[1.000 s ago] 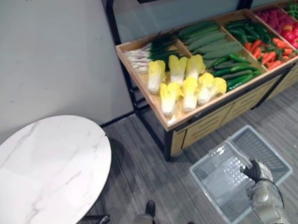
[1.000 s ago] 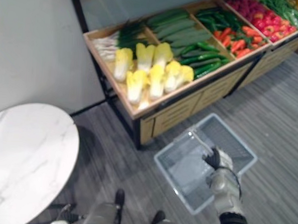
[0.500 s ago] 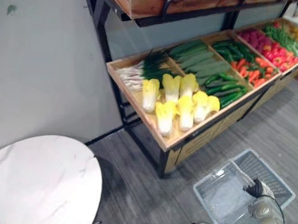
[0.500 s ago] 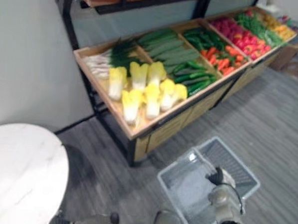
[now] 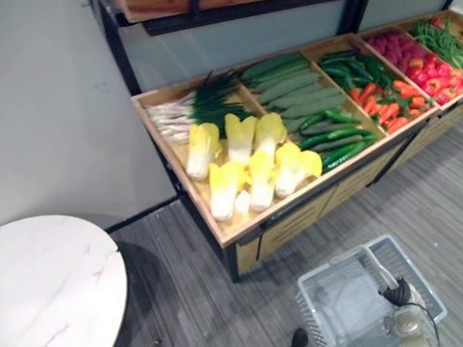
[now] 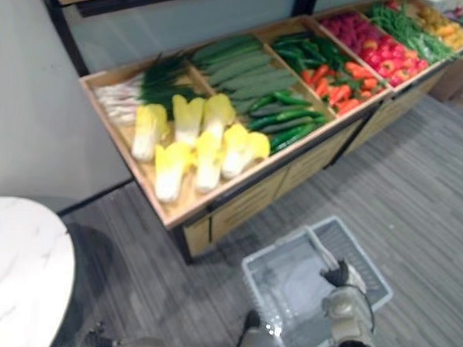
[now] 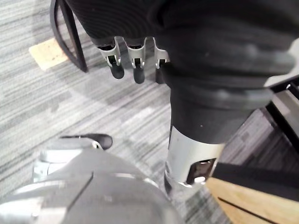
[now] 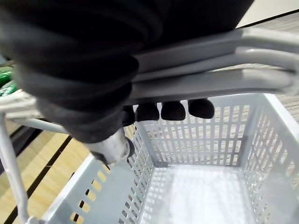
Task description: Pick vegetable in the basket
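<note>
The right hand (image 6: 347, 302) grips with its fingers curled round the handle (image 8: 210, 70) of the grey basket (image 6: 284, 281) just above the floor. The left hand (image 7: 134, 58) hangs with fingers relaxed. Beyond the basket, well apart from both hands, yellow cabbages (image 5: 251, 171) lie in the wooden stand (image 5: 291, 223).

You've got the wooden stand (image 5: 240, 230) running from 10 o'clock across to 2 o'clock. Its left-end bay carries scallions (image 5: 176, 118) at the back and yellow cabbages (image 5: 251, 171) in front. In the next bay along, pale green gourds (image 5: 298, 88) lie behind dark cucumbers (image 5: 338, 138), and then there are carrots (image 5: 384, 108) toward 2 o'clock. Down at 8 o'clock, a round white marble table (image 5: 39, 288) stands on the grey plank floor (image 5: 198, 284).
</note>
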You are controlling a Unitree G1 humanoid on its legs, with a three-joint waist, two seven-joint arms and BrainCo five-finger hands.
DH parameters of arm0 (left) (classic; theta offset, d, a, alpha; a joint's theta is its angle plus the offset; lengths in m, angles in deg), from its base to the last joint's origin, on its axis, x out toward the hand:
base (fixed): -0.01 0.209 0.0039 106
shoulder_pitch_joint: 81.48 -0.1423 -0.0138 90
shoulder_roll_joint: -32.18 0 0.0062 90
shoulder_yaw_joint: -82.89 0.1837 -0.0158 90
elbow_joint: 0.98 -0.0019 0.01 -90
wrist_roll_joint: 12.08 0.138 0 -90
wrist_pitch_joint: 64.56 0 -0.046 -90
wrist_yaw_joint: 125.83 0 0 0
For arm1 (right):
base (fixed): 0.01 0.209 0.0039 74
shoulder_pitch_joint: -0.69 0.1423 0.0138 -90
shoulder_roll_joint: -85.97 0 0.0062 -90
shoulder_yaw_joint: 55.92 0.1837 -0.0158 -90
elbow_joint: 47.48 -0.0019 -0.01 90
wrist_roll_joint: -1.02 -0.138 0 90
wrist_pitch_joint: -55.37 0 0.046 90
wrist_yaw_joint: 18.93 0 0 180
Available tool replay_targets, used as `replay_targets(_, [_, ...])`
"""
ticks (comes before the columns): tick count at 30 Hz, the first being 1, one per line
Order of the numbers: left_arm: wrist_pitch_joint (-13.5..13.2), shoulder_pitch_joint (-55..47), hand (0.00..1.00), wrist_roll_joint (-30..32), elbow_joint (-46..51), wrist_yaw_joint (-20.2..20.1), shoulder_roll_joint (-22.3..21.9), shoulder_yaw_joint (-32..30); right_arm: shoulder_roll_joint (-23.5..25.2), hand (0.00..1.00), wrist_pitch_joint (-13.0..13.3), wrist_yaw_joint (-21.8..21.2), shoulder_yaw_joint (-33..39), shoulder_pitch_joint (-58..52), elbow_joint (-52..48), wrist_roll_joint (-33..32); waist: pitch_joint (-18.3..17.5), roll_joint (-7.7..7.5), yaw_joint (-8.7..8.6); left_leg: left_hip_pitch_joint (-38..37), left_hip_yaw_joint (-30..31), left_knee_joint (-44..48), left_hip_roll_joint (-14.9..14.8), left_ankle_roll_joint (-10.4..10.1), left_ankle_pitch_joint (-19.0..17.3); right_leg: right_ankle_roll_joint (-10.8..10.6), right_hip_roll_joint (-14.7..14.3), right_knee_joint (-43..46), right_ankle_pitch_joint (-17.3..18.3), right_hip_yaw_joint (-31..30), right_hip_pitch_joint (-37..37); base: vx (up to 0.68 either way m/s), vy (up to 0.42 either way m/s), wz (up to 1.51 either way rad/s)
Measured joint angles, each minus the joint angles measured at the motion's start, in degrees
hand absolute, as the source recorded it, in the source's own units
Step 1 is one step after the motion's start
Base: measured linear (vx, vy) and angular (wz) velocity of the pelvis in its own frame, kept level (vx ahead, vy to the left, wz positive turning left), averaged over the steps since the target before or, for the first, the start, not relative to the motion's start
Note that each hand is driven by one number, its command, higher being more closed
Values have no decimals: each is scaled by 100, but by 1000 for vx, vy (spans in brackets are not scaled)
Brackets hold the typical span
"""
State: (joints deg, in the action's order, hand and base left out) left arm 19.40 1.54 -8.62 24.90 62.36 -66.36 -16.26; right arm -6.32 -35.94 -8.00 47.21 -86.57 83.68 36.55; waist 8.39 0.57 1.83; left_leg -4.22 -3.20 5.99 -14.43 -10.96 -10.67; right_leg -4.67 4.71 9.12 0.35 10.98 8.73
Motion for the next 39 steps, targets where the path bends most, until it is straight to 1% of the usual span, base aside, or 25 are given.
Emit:
replay_targets(1, [-3,16,0,0,15,-1,-5,0,0,100,1,2,0,-13,0,-19,-39,72,-8,19,71,12,-121,-76,95,86,-101,33,54,114,-5,134,-256,21])
replay_targets(3, [-6,32,0,-12,35,10,-10,-14,-26,100,5,32,3,-24,0,-59,-33,46,-14,155,120,111,-193,-93,244,181,-150,64,117,241,-5,95,-197,35])
replay_targets(5, [-4,104,0,-12,51,18,-7,-11,-105,100,4,53,7,-62,1,-66,-33,50,-19,432,186,408,-192,-9,333,218,-124,4,140,425,-41,79,-149,50])
replay_targets(6, [0,126,0,-12,73,28,-7,0,-111,100,4,60,37,-110,2,-68,-30,47,-31,546,190,584,-153,9,447,220,-84,-92,139,509,-168,63,-112,54])
replay_targets(7, [0,124,0,-11,89,30,-17,46,-112,100,4,62,58,-196,4,-71,-31,48,-35,543,181,652,-107,41,559,220,-60,-191,138,600,-348,66,-131,53])
replay_targets(9, [2,102,0,-11,89,31,-48,87,-120,100,8,69,60,-257,3,-78,-22,23,-29,517,157,602,-85,56,639,235,-26,-312,125,670,-504,31,-48,29])
replay_targets(10, [5,100,0,-11,87,30,-79,99,-131,100,13,83,75,-243,3,-101,-76,117,-22,520,137,511,-87,61,666,240,-42,-416,75,697,-520,27,41,17])
replay_targets(12, [3,156,0,-11,84,32,-93,100,-139,100,27,104,160,-199,3,-232,-69,155,-21,565,117,286,-36,78,772,239,-65,-680,-80,720,-513,21,42,12])
replay_targets(15, [5,183,0,-9,70,41,-86,100,-142,100,28,106,183,-149,3,-240,-84,196,-14,578,81,208,22,77,777,236,-70,-942,-329,671,-508,-5,53,-6])
replay_targets(16, [5,182,0,-9,64,42,-81,100,-142,100,35,105,169,-106,7,-248,-54,147,-3,521,41,207,55,63,758,229,-53,-952,-367,569,-512,-16,92,-27])
replay_targets(17, [6,180,0,-8,30,41,-81,100,-143,100,47,105,163,-71,7,-249,-52,144,-3,489,33,216,69,74,710,211,-46,-951,-390,498,-527,-31,119,-42])
replay_targets(19, [7,165,0,-8,21,38,-86,101,-163,100,49,103,154,-28,7,-249,-49,139,-6,382,31,260,69,115,489,179,-59,-949,-417,361,-544,-29,103,-38])
replay_targets(20, [3,172,0,-6,23,38,-86,103,-179,100,49,101,152,-29,8,-250,-50,160,-5,345,29,284,70,126,344,148,-64,-949,-434,294,-543,-49,195,-37])
replay_targets(21, [2,178,0,-1,22,37,-85,116,-201,100,49,100,151,-30,10,-293,-33,205,-9,284,30,315,73,120,68,63,-72,-950,-485,194,-540,-45,172,-34])
replay_targets(22, [2,180,0,0,22,36,-84,129,-204,100,48,100,152,-41,14,-303,-33,218,-15,274,29,311,86,105,-54,25,-66,-950,-510,161,-527,-32,117,-23])
replay_targets(23, [6,159,0,3,-95,3,26,326,-176,100,36,45,-240,-174,45,-440,-128,-101,-11,207,14,417,636,322,-293,-247,362,-1213,-773,-255,-582,0,0,-5])
replay_targets(28, [15,198,0,4,-91,3,34,288,-176,100,36,45,-240,-183,52,-440,-131,-93,-15,198,12,413,640,323,-293,-247,368,-1212,-773,-256,-584,0,0,0])
replay_targets(29, [37,218,0,5,-82,5,39,188,-176,100,37,43,-240,-188,61,-439,-133,-90,-17,190,11,413,645,326,-291,-249,374,-1213,-774,-253,-587,0,0,0])
replay_targets(31, [102,230,0,8,32,33,115,-294,-173,100,52,13,-238,-198,138,-439,-145,-73,-22,128,3,399,664,346,-273,-261,396,-1213,-782,-242,-606,0,0,0])
replay_targets(33, [128,234,0,9,264,144,375,-1132,-138,100,60,-11,-235,-266,256,-437,-174,-35,-17,7,-46,313,687,365,-240,-270,429,-1243,-787,-218,-704,0,0,0])
replay_targets(34, [127,236,0,8,309,203,460,-1373,-117,100,60,-19,-235,-312,263,-437,-179,-28,-15,-27,-63,271,692,370,-223,-276,437,-1269,-791,-212,-745,0,0,0])
replay_targets(35, [130,230,0,4,372,338,654,-1880,-64,100,67,-36,-235,-404,282,-431,-203,-9,-15,-111,-83,189,702,375,-202,-298,445,-1332,-805,-209,-836,0,0,0])
replay_targets(36, [130,230,0,2,383,411,743,-2135,-54,100,82,-42,-235,-456,305,-427,-248,3,-16,-117,-88,177,705,376,-202,-303,451,-1348,-808,-206,-844,0,0,0])
replay_targets(37, [137,223,0,0,383,555,913,-2601,-62,100,93,-47,-218,-522,390,-418,-348,24,-19,-137,-103,119,722,391,-183,-316,470,-1412,-841,-200,-867,0,0,0])
replay_targets(39, [163,222,0,0,386,809,1174,-3109,-63,100,151,-160,-223,-583,566,-403,-372,33,-21,-297,-115,4,731,386,-142,-329,476,-1507,-861,-180,-1019,16,6,0])
